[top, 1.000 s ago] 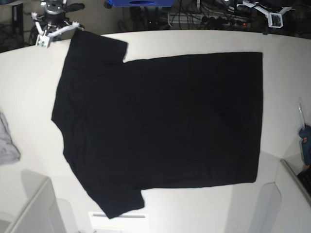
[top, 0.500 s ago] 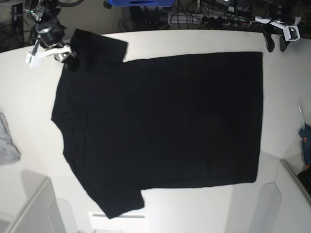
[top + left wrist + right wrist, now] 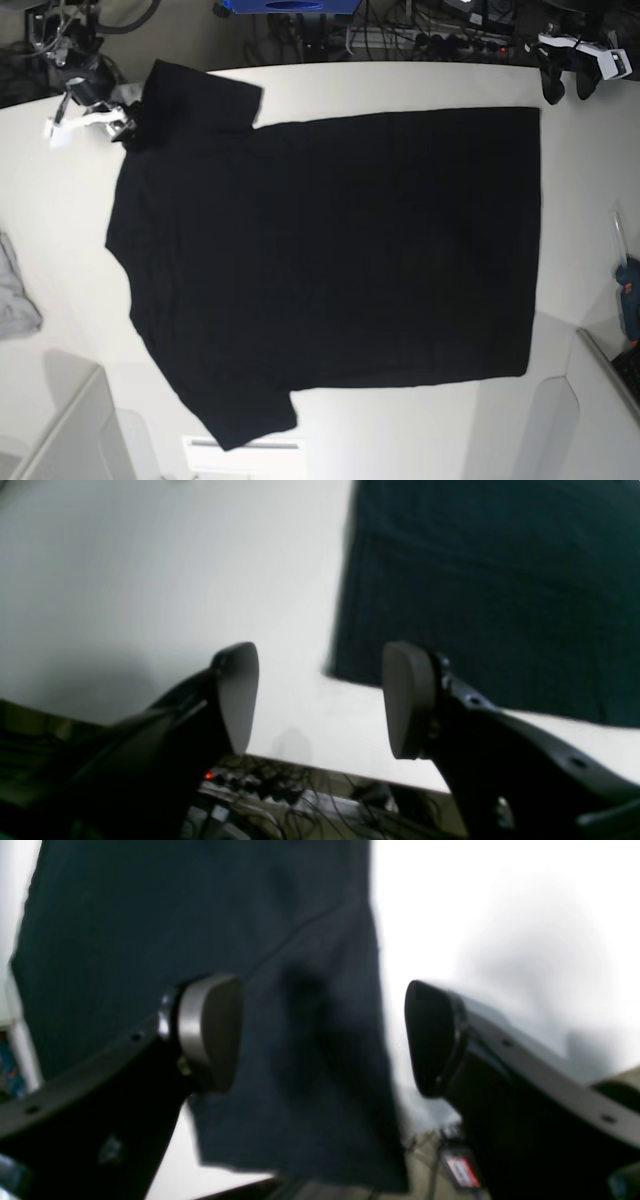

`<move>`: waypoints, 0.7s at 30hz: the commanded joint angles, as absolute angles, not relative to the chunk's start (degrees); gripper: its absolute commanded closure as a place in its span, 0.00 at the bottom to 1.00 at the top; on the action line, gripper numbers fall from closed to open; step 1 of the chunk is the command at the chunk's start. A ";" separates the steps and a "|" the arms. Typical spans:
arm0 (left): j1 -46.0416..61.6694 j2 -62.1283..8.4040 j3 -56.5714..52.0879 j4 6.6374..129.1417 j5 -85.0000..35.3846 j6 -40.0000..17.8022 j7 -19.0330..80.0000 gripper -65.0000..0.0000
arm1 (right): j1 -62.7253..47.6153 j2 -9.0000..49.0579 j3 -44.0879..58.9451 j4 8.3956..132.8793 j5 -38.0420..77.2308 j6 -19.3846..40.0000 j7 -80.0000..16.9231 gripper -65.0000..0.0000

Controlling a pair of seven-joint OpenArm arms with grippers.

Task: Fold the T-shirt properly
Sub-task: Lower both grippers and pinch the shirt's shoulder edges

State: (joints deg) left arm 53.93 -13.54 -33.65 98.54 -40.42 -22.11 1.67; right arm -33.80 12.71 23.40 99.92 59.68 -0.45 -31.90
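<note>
The left gripper (image 3: 320, 700) hangs over the far edge of the white counter (image 3: 150, 580), its two fingers (image 3: 237, 695) spread wide with nothing between them but bare counter and the corner of the T-shirt (image 3: 490, 580) just beyond. The right gripper (image 3: 325, 1035) also has its two fingers (image 3: 210, 1030) spread wide and empty, one over the black cloth of the T-shirt (image 3: 200, 915) and the other over the white counter (image 3: 500, 915) beside the sleeve's edge; whether either finger touches the cloth cannot be told from the blurred wrist view.

In the base view the right gripper (image 3: 118, 125) sits at the upper left by the sleeve, and the left gripper (image 3: 568, 85) sits at the upper right, just off the hem corner. The one T-shirt (image 3: 330, 260) lies flat and unfolded in the middle of the counter (image 3: 60, 200), plain black side up, with both sleeves toward the view's left and the hem toward its right.

The counter is pale, smooth and rounded at its far edge. One small grey cloth (image 3: 15, 290) lies at its left edge, well apart from the shirt. A blue-green tool (image 3: 628, 295) rests at the right edge. Behind the counter the room is dark, with tangled cables (image 3: 420, 35) and one blue box (image 3: 285, 6).
</note>
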 commanded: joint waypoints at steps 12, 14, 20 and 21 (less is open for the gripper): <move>50.42 -13.49 -37.23 98.33 -46.20 -24.13 13.23 0.42 | -33.89 12.44 23.25 94.37 60.44 8.66 -31.60 0.37; 49.27 -13.49 -38.73 98.24 -48.22 -24.13 16.66 0.42 | -34.95 12.09 23.16 94.37 60.44 9.36 -31.60 0.43; 47.34 -13.41 -39.08 98.24 -49.01 -24.13 18.51 0.42 | -35.65 12.18 20.26 93.76 59.03 9.45 -31.43 0.44; 47.25 -13.41 -39.08 98.24 -49.01 -24.13 18.51 0.42 | -35.65 12.00 19.65 93.58 57.71 9.45 -31.34 0.44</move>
